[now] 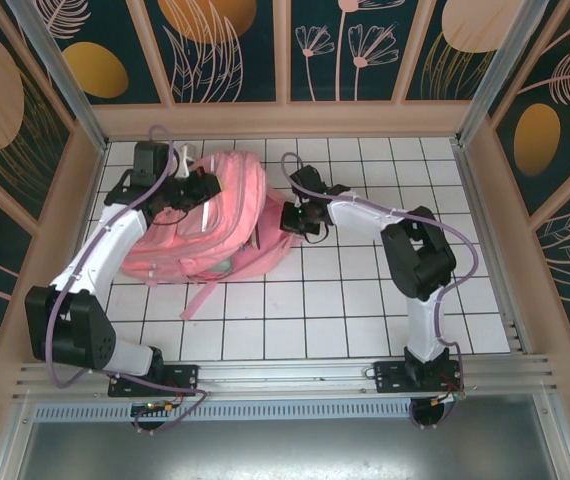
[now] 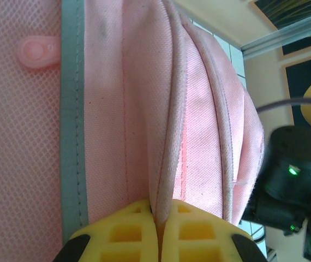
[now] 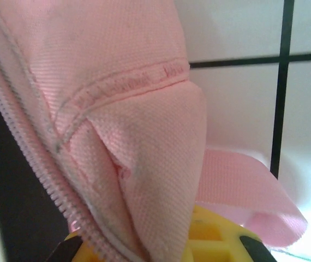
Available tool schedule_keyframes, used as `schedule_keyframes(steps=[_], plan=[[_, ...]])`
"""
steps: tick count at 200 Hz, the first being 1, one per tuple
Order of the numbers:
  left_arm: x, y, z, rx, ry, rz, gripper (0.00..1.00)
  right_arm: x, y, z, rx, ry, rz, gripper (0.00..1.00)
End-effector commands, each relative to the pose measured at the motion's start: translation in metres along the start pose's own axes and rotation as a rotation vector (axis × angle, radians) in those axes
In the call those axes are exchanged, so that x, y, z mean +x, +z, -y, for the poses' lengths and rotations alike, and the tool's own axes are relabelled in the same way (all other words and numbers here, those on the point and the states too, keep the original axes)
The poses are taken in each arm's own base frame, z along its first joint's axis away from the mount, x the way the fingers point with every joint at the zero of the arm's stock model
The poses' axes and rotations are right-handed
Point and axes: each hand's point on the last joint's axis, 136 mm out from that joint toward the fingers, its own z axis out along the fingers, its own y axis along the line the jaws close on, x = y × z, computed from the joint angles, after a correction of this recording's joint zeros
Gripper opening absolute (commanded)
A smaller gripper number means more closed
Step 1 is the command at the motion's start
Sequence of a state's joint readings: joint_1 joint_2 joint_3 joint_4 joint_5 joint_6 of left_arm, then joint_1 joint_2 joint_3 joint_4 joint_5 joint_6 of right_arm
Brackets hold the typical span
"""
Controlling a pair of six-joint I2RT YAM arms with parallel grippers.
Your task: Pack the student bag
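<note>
- The student bag (image 1: 220, 225) is flopped on its side on the tiled table (image 1: 365, 300). In the overhead shot it sits toward 10 o'clock from the middle, well apart from the arm bases.
- The left claw (image 1: 193, 187) is clamped down on a raised fold (image 2: 163, 136) of the pink cloth. On its own camera the two yellow pads (image 2: 128, 234) meet with the seam pinched between them, and a pale stripe (image 2: 72, 109) runs along just at 9 o'clock of the fold.
- The right claw (image 1: 293, 218) is closed as well, gripping a corner of the bag's fabric right beside the zip (image 3: 46, 174). A loose pink strap (image 3: 243, 191) lies on the tiles just past that corner, at about 3 o'clock.
- Why hold it like this? My guess is that two pinches on opposite sides hold the soft bag taut — then the zip edge can be pulled, or the mouth spread for packing. I can't tell whether the compartment is open yet.
- From the left claw, the bulk of the bag spreads toward 5 o'clock.
- From the right claw, the bag lies at 9 o'clock — that claw sits on the bag's right-hand edge.
- Both claws are touching cloth, not hovering over it.
</note>
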State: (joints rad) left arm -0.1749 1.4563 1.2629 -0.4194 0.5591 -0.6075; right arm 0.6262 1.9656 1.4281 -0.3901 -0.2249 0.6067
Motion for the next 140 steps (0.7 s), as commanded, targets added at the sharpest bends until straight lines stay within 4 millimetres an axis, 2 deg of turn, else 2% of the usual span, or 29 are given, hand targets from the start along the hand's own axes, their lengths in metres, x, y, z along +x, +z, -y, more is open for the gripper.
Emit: schedule_keyframes(steps=[1,31,50,69,78,82,97,101,106,125,140], plan=[[-0.044,-0.023,0.065,0.143,0.172,0.102,0.0,-0.062,-0.091,-0.062,-0.165,-0.068,0.267,0.0],[-0.074,-0.032,0.104,0.225,0.216,0.139,0.0,-0.078,-0.133,-0.062,-0.17,-0.053,0.367,0.0],[-0.086,-0.034,0.127,0.302,0.225,0.159,0.0,-0.084,-0.154,-0.05,-0.134,-0.035,0.415,0.0],[-0.091,-0.027,0.146,0.365,0.233,0.161,0.0,-0.081,-0.169,-0.033,-0.089,-0.004,0.445,0.0],[-0.09,-0.019,0.154,0.381,0.243,0.146,0.0,-0.077,-0.178,-0.026,-0.071,0.006,0.466,0.0],[-0.089,-0.016,0.158,0.388,0.248,0.141,0.0,-0.082,-0.186,-0.013,-0.049,0.032,0.492,0.0],[-0.083,-0.008,0.179,0.428,0.276,0.119,0.0,-0.079,-0.205,0.007,-0.011,0.071,0.547,0.0],[-0.08,0.006,0.177,0.428,0.269,0.096,0.0,-0.077,-0.209,0.013,-0.003,0.082,0.557,0.0],[-0.076,0.012,0.182,0.439,0.273,0.081,0.0,-0.074,-0.214,0.02,0.004,0.096,0.567,0.0],[-0.056,0.041,0.195,0.468,0.285,0.012,0.0,-0.058,-0.221,0.049,0.051,0.149,0.572,0.0],[-0.037,0.064,0.203,0.482,0.288,-0.044,0.0,-0.041,-0.219,0.065,0.085,0.171,0.555,0.0]])
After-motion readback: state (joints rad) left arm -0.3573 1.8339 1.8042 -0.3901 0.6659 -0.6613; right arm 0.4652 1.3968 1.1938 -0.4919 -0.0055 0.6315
